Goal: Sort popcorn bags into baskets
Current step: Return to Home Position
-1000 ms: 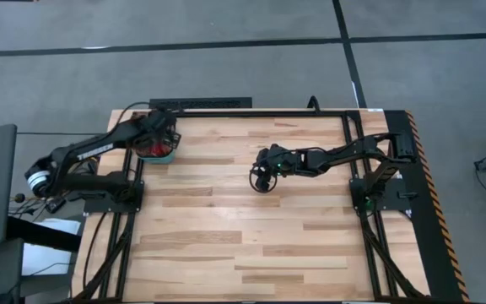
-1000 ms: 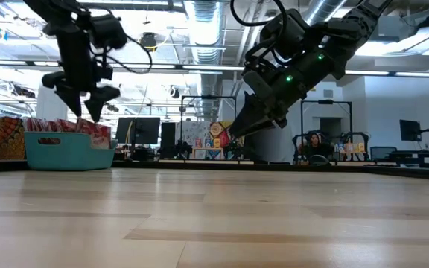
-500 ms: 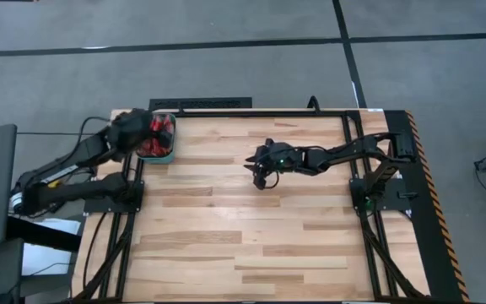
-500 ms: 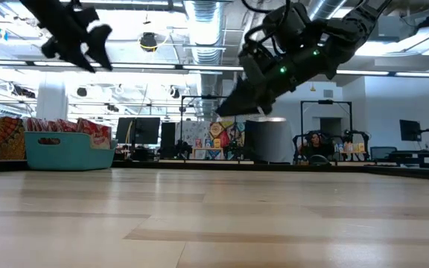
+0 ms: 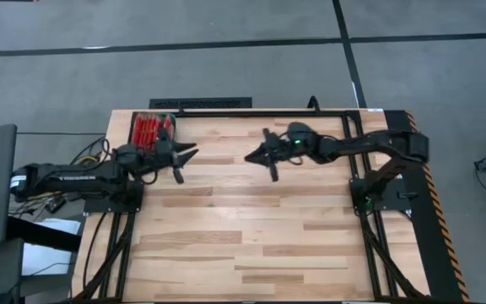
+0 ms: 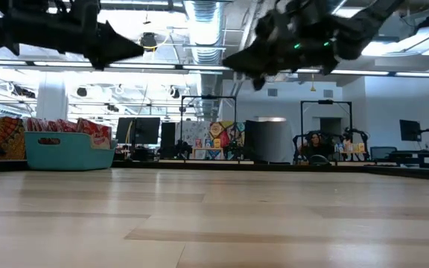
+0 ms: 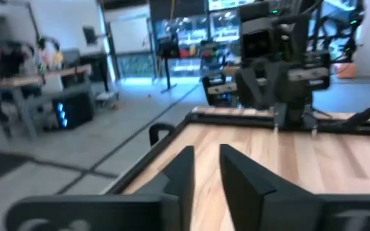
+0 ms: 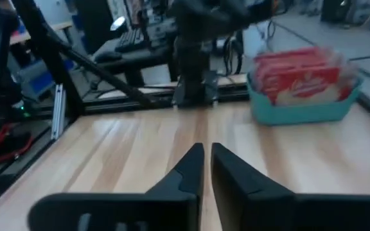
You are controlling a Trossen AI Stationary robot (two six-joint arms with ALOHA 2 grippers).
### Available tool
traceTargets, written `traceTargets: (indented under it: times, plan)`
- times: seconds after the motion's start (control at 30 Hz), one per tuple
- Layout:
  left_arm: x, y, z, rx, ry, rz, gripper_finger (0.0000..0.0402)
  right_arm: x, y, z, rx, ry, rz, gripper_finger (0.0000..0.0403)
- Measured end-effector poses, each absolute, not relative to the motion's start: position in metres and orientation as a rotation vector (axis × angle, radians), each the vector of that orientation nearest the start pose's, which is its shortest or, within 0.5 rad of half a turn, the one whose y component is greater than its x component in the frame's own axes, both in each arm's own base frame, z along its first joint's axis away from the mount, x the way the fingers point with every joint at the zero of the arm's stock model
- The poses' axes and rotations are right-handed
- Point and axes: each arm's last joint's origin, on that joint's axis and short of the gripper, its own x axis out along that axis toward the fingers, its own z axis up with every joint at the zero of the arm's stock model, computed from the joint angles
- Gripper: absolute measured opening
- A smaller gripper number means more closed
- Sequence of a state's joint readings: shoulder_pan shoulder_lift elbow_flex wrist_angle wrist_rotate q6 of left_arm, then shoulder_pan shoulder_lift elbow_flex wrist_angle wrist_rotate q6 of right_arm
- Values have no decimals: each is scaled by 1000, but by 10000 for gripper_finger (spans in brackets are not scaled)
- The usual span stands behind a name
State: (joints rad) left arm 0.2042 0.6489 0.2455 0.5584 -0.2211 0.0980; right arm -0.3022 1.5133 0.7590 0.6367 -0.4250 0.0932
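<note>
Red packets point(image 5: 150, 129) fill teal bin point(image 6: 58, 155) at table point(image 5: 251, 228) corner; left tool point(image 5: 186, 160) narrow, empty; right tool point(image 5: 258, 160) nearly closed, both aloft.

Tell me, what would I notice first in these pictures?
Probably the teal basket in the table's far left corner, stuffed with red popcorn bags. Then the two dark arms: the left gripper and right gripper hang above the wooden table, pointing at each other, holding nothing.
</note>
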Motion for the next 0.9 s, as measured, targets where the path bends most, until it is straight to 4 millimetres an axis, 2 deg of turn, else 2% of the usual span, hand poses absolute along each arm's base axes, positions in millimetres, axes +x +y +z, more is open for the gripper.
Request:
traceTargets:
  times: [0.17, 0.3, 0.4, 0.53, 0.73, 0.9]
  plan:
    - [134, 27, 258, 163, -197, 386, 12, 261, -69, 262, 71, 1, 46, 10]
    - [111, 20, 268, 166, -204, 353, 6, 222, -55, 272, 64, -17, -17, 14]
    - [99, 17, 263, 142, -213, 342, 8, 193, -48, 279, 61, -39, -59, 26]
    - [100, 16, 235, 78, -180, 331, 2, 159, -39, 284, 34, -86, -62, 27]
    - [106, 17, 201, 50, -163, 340, 2, 119, -28, 267, -47, -135, -100, 8]
    - [106, 18, 195, 72, -123, 353, 0, 102, -24, 241, -45, -172, -99, 15]
